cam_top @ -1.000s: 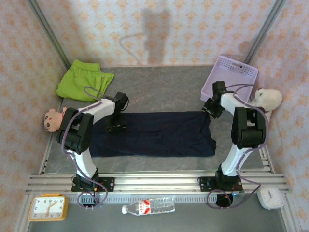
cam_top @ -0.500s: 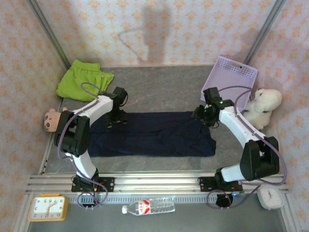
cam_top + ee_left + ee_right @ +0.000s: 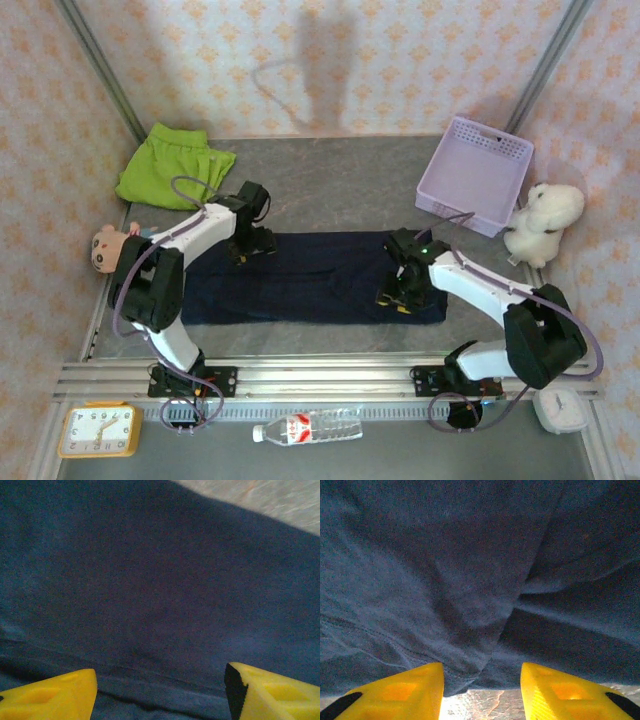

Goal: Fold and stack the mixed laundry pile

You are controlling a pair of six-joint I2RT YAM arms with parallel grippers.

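risk: right end effector (image 3: 395, 300) is spread over the near-right hem of the navy garment (image 3: 315, 275), could pinch just one layer and drag the fold crooked | left end effector (image 3: 252, 250) also spread, at its far-left edge | lime-green garment (image 3: 165, 165) sits in the worktop (image 3: 340, 185) far-left corner | vs a sec ago: right arm swung in from the garment's far-right corner

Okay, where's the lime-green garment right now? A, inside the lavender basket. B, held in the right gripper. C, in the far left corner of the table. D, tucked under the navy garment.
C: the lime-green garment lies bunched in the far left corner of the table, apart from the navy garment and far from the lavender basket.
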